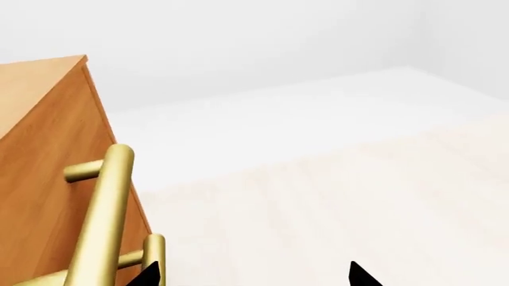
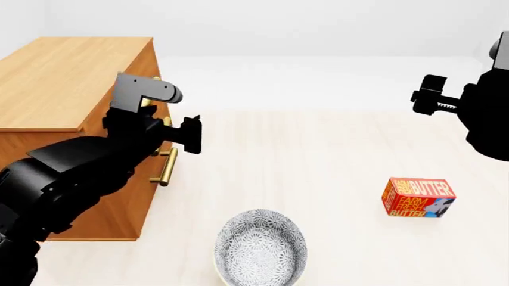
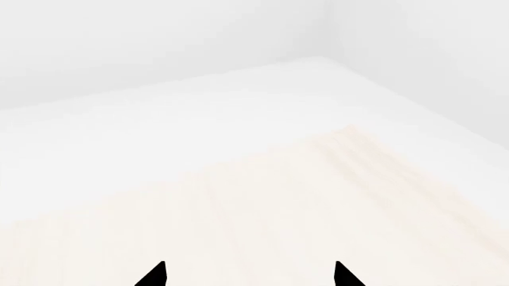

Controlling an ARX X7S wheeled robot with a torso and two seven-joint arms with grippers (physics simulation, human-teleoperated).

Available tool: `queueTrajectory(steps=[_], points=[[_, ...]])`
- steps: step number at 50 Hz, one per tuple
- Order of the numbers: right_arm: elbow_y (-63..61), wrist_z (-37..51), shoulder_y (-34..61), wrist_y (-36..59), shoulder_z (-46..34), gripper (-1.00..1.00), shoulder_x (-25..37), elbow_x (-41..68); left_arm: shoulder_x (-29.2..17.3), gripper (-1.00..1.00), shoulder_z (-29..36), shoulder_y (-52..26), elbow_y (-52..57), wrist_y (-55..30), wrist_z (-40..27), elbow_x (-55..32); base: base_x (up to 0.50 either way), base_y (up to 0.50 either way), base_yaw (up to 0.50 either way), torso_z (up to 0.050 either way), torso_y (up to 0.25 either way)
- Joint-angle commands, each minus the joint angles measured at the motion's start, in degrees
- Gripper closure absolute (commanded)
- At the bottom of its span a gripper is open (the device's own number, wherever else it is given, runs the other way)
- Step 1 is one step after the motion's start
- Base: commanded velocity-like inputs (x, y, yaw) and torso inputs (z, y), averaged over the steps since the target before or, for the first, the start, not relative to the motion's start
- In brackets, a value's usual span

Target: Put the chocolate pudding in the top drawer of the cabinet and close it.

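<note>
The chocolate pudding is out of view in every frame. The light-brown cabinet (image 2: 64, 77) stands at the left, its drawer fronts flush. The top drawer's front (image 2: 150, 68) is mostly hidden behind my left arm, and a brass handle (image 2: 167, 167) shows lower down. My left gripper (image 2: 191, 133) hovers just in front of the cabinet face. In the left wrist view that gripper (image 1: 254, 277) is open, one fingertip (image 1: 149, 275) right beside a brass bar handle (image 1: 102, 214), with only floor between the jaws. My right gripper (image 2: 430, 99) hangs high at the right, open (image 3: 248, 276) and empty.
A red-orange "Farm Fresh Butter" box (image 2: 418, 197) lies on the pale floor at the right. A grey patterned bowl (image 2: 261, 249) sits on the floor near the front centre. White walls close the room behind.
</note>
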Motion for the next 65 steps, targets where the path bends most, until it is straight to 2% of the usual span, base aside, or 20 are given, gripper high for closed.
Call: queueTrajectory(steps=[1,19,31,41,53,60,65], points=[[-6.71,0.23,-1.87,-2.09,0.01,-1.0,3.26,-1.57,-5.79,-1.0,-2.3,3.97,11.29,-1.84,-2.87,-1.51,0.0,0.0,0.0,0.0,0.0],[-24.59,1.87,-3.46,-5.17,-0.25,-1.0,10.31,-6.82,-15.75,-1.0,-6.98,12.54,34.32,-0.67,-8.81,-10.52,0.0,0.0,0.0,0.0,0.0],[-36.58,4.03,-6.81,-9.4,-1.12,-1.0,17.17,-11.54,-25.43,-1.0,-11.16,21.65,47.63,4.73,-11.11,-14.67,0.0,0.0,0.0,0.0,0.0],[-46.43,6.33,-8.73,-11.46,-2.22,-1.0,21.87,-17.37,-34.14,-1.0,-15.92,32.55,54.3,14.41,-11.94,-15.48,0.0,0.0,0.0,0.0,0.0],[-55.9,8.64,-11.7,-14.04,-3.84,-1.0,26.82,-23.59,-39.65,-1.0,-19.51,43.23,57.38,25.3,-13.12,-14.12,0.0,0.0,0.0,0.0,0.0],[-61.86,11.17,-16.35,-18.82,-6.48,-1.0,29.03,-29.81,-44.18,-1.0,-21.66,53.16,58.46,35.62,-14.13,-11.59,0.0,0.0,0.0,0.0,0.0],[-64.59,13.0,-20.1,-22.04,-8.79,-1.0,29.72,-34.72,-48.3,-1.0,-22.28,62.03,58.27,45.96,-15.62,-8.38,0.0,0.0,0.0,0.0,0.0]])
